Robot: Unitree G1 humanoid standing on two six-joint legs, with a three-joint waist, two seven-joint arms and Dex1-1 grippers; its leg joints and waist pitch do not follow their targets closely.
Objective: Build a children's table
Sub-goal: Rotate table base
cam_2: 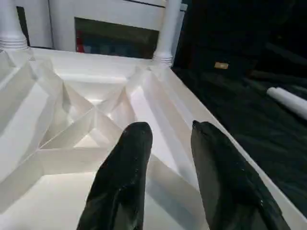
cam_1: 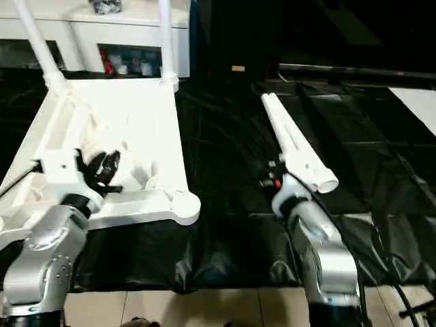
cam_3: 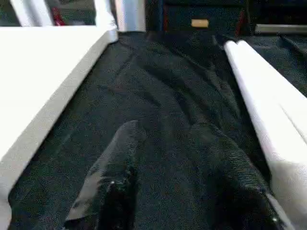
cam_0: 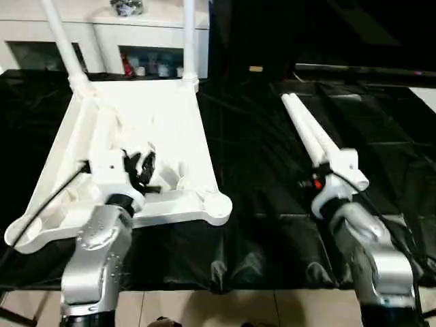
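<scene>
Currently, the white table top (cam_0: 146,122) lies upside down on the left part of a table covered with black sheeting (cam_0: 252,157). Its ribbed underside faces up, the ribs crossing in diagonals between the raised rim walls. Two white legs (cam_0: 61,41) stand in the far corner sockets, both rising past the upper picture edge. The near right rounded corner socket (cam_0: 218,208) is unfilled and sits close to the table's front edge; the near left corner overhangs toward the left picture edge.

Two loose legs (cam_0: 310,133) lie side by side, touching, on the right part of the sheeting. A wide strip of bare black sheeting separates them from the table top's right rim.

The left gripper (cam_0: 139,170) hovers over the near part of the ribbed underside, fingers (cam_2: 122,177) spread, nothing between them. The right gripper (cam_3: 177,158) is just above the sheeting beside the near ends of the loose legs, fingers apart, holding nothing.

Behind the table stands a white shelf unit (cam_0: 136,41).
</scene>
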